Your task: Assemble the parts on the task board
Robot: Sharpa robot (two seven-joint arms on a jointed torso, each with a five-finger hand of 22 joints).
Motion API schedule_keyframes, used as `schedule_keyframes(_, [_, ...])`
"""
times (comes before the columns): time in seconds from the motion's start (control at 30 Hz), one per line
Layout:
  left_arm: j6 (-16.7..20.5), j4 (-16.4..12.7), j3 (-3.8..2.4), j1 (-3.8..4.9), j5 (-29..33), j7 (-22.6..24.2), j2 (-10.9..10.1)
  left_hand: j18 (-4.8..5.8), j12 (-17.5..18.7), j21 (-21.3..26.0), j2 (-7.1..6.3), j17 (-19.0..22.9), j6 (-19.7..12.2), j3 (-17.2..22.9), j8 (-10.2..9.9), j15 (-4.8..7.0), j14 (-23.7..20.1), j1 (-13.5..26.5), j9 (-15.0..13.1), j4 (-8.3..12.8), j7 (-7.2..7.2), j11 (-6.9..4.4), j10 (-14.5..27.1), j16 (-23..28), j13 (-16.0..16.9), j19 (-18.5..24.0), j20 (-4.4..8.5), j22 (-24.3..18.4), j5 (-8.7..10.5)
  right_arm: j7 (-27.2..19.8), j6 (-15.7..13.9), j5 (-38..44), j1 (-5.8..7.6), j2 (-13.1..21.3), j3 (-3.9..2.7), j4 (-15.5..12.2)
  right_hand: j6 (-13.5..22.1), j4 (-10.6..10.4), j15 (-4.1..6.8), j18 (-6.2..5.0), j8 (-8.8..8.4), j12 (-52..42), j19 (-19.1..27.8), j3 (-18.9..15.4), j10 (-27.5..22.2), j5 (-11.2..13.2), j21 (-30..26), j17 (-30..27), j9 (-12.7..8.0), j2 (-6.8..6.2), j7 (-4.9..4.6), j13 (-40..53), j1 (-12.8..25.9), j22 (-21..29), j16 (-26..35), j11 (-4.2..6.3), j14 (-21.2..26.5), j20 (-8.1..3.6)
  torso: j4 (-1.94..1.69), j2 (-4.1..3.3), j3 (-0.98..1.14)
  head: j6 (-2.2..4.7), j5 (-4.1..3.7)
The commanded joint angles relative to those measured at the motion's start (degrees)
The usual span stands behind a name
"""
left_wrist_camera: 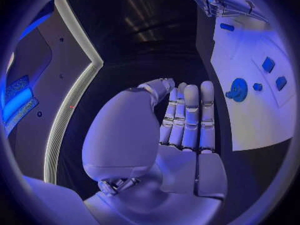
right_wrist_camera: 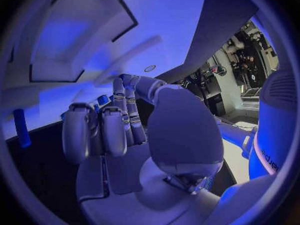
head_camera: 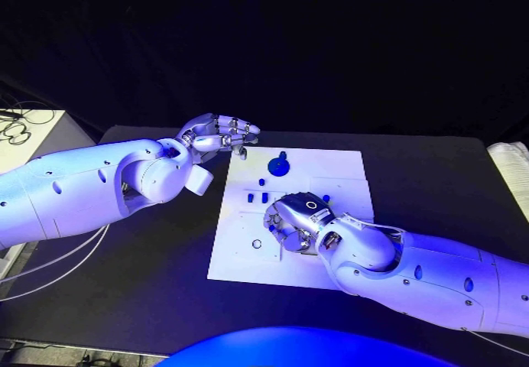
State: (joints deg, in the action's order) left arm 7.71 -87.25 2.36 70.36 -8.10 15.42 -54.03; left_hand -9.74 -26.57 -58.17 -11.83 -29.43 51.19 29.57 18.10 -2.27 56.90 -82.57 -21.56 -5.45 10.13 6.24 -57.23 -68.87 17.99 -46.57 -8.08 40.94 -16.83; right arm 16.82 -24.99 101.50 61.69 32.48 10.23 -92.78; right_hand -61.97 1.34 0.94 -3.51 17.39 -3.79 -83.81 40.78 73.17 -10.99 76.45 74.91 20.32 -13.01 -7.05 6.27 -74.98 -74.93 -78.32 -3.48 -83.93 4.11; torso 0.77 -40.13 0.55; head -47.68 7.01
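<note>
The table (head_camera: 441, 164) is a black, flat surface. The white task board (head_camera: 331, 172) lies flat on it at the centre, rectangular, with its long sides running away from the robot. At the table's far right edge lies a pale, paper-like item (head_camera: 514, 164); its exact nature cannot be determined.
</note>
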Motion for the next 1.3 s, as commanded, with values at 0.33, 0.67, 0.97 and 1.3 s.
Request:
schedule_keyframes(0.33, [-0.7,0.0,-0.05,0.03,0.0,0.1,-0.1,-0.76,-0.3,0.4,-0.11,0.1,-0.3,-0.3,0.1,-0.21,0.0,-0.3,-0.1,0.2,0.04,-0.03,0.3,0.4,0.0,-0.3,-0.22,-0.1,-0.22,-1.7,-1.3,-0.8,-0.26,0.6,0.28,0.2,6.1,0.4,-1.78,-1.81,-4.21,0.0,2.9,-1.9,-11.1,0.0,-12.8,-6.6,-1.4,-2.36,-1.57,-2.6,2.0,-0.1,5.8,-2.35,0.5,2.08,0.0,0.04,0.04,0.05,-0.1])
schedule_keyframes(0.67, [-1.0,0.2,-0.05,0.03,0.0,-0.1,-0.1,-0.77,-0.3,0.4,-0.04,0.1,-0.3,-0.2,0.1,-0.22,0.0,-0.4,-0.1,0.2,0.05,-0.02,0.4,0.4,-0.1,-0.4,-0.23,-0.1,-0.23,-1.8,-5.0,-1.7,-0.02,3.0,0.17,-1.9,8.6,0.0,-2.8,-3.53,-7.26,-2.8,6.7,-10.4,-18.4,-0.5,-23.3,-13.8,-2.6,-1.28,-0.9,-2.2,-0.8,5.7,9.8,-3.47,5.1,3.2,0.03,0.1,0.04,0.57,-0.42])
schedule_keyframes(0.97, [-1.3,0.4,-0.04,0.02,0.0,-0.2,-0.3,-0.77,-0.3,0.4,-0.04,0.1,-0.3,-0.2,0.1,-0.22,0.0,-0.4,-0.1,0.2,0.05,-0.02,0.4,0.4,-0.1,-0.4,-0.23,-0.1,-0.23,-1.4,-5.0,-4.9,2.69,9.4,-0.91,-6.6,7.0,-1.0,-2.02,-2.16,-7.46,-7.0,2.8,-11.1,-16.3,4.0,-15.6,-9.6,-2.8,-0.77,-1.4,-1.8,-1.4,1.4,4.8,-2.53,1.7,2.57,0.05,0.1,-0.01,1.45,-1.42])
schedule_keyframes(1.3, [-1.6,0.4,-0.04,0.02,0.0,-0.2,-0.2,-0.76,-0.3,0.4,-0.01,0.1,-0.3,-0.2,0.2,-0.23,0.0,-0.5,-0.1,0.2,0.07,0.0,0.4,0.5,-0.1,-0.4,-0.24,-0.1,-0.22,-1.7,0.4,-8.6,7.25,15.9,-1.68,-7.0,7.0,-1.9,-1.72,-1.36,-8.35,-8.3,1.0,-11.8,-16.5,2.8,-11.6,-7.2,-3.1,-2.27,-0.6,-2.4,-0.1,-1.0,2.2,-2.27,-0.2,2.12,0.05,0.09,0.02,2.33,-2.31])
